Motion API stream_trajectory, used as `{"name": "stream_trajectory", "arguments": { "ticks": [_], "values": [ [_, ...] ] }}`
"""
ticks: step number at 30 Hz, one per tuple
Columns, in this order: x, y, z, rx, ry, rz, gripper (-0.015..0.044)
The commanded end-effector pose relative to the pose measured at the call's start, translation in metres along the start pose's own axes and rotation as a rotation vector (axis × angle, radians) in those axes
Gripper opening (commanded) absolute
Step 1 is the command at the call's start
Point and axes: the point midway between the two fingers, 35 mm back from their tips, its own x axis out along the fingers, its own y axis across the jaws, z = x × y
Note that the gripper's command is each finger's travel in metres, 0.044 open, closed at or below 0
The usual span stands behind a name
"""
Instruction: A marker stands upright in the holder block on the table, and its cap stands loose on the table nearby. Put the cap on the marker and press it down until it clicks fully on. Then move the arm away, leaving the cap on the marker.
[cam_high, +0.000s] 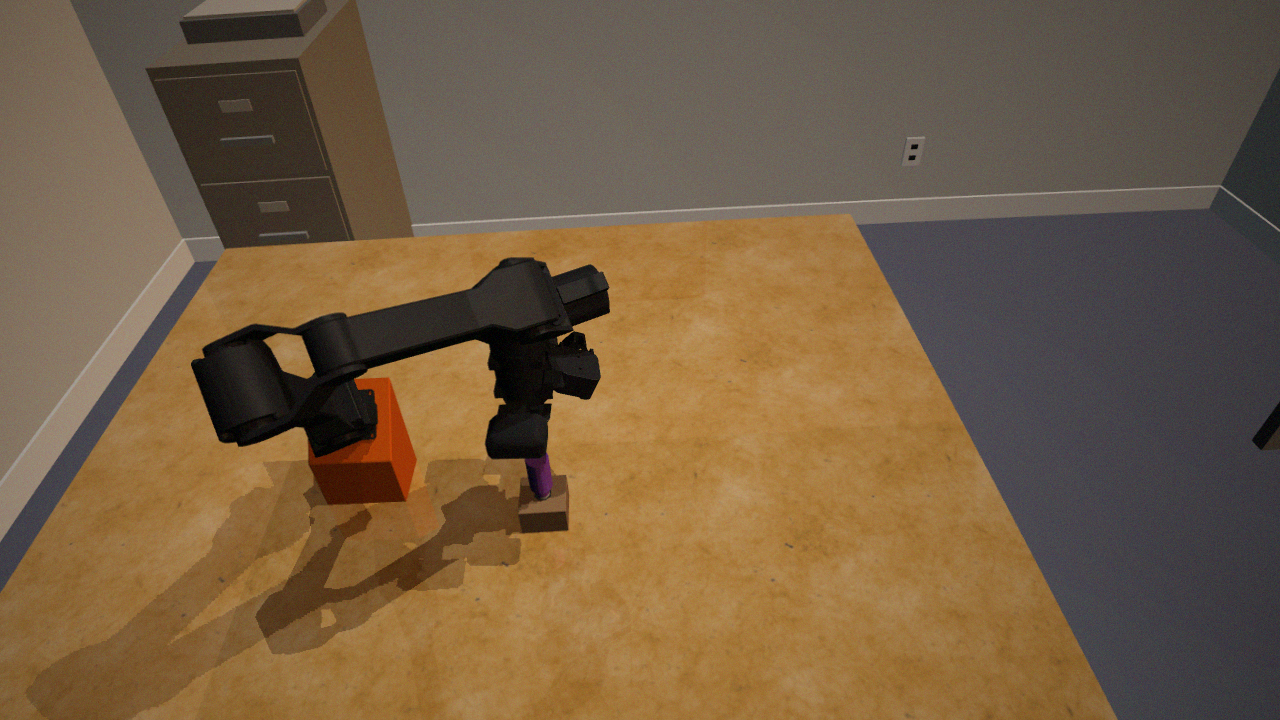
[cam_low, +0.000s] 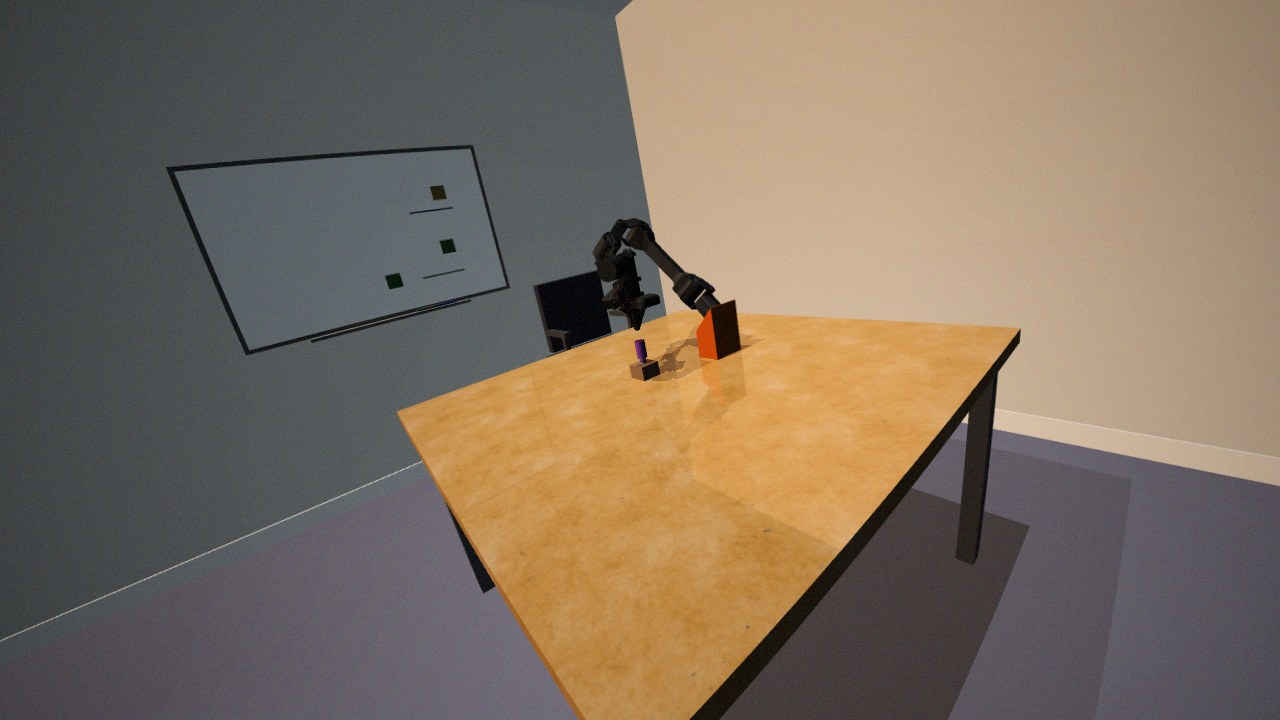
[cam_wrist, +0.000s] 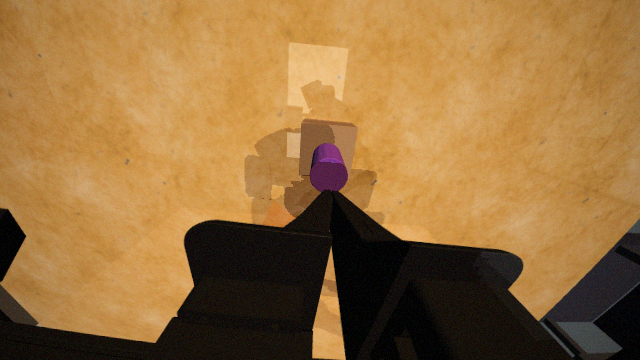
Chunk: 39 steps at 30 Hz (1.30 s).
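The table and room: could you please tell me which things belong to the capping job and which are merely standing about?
Job:
- purple cap, on the marker
- holder block
- pincer, shut and empty, just above the cap

Standing about:
- filing cabinet
- whiteboard
- chair
- wall socket
- orange pedestal under the arm
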Motion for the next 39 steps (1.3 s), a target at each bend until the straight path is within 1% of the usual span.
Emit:
{"name": "stream_trajectory", "arguments": {
  "ticks": [1,8,33,34,39],
  "values": [
    [0.001,0.000,0.000,-0.048,-0.002,-0.004,0.0000],
    [0.005,-0.001,0.000,-0.048,-0.002,-0.004,0.0000],
    [0.041,-0.001,0.001,-0.048,-0.003,-0.005,0.0000],
    [0.036,0.000,0.002,-0.043,-0.009,0.000,0.0000],
    [0.036,0.000,0.002,-0.043,-0.009,0.000,0.0000]
  ]
}}
